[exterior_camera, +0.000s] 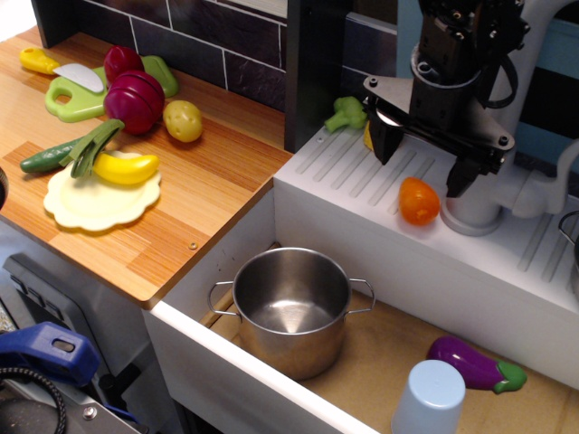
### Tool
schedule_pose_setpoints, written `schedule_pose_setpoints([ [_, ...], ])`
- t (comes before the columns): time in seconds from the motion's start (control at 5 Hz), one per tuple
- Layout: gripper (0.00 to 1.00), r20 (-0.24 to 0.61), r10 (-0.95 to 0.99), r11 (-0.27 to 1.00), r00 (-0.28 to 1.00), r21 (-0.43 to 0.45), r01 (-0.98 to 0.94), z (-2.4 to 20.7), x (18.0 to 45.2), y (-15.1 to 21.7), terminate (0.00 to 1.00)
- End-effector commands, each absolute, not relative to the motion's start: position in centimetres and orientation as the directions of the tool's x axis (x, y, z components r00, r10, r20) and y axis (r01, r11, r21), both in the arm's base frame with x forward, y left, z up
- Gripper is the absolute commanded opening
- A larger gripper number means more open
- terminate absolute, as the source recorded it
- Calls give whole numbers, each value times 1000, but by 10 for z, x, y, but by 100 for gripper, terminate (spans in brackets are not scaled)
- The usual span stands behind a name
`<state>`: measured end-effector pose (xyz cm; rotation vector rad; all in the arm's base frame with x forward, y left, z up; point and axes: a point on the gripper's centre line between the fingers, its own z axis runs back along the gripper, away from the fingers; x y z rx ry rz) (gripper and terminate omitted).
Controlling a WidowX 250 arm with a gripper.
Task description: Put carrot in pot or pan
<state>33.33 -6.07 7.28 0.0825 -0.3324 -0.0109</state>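
The orange toy carrot lies on the ribbed white drainboard behind the sink. My gripper hangs open just above it, the two black fingers spread wide, one to the carrot's upper left and one to its upper right. The carrot is below the fingers and not held. The shiny steel pot with two loop handles stands empty in the sink basin, below and to the left of the carrot.
A purple eggplant and an upturned pale blue cup lie in the basin at right. A green broccoli sits on the drainboard's back left. The wooden counter at left holds a yellow potato and other toy food.
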Motion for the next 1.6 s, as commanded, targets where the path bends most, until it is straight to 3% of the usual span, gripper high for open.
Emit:
schedule_pose_setpoints([
  [0.0,100,326,-24,997,945,83,-3,73,333,-61,0],
  [0.6,100,394,-36,999,919,45,20,50,346,-60,0],
  [0.8,100,410,-63,997,910,69,38,43,350,-58,0],
  [1.2,100,399,-71,997,914,35,63,26,353,-48,0],
  [1.4,0,397,-61,998,916,18,59,18,355,-46,0],
])
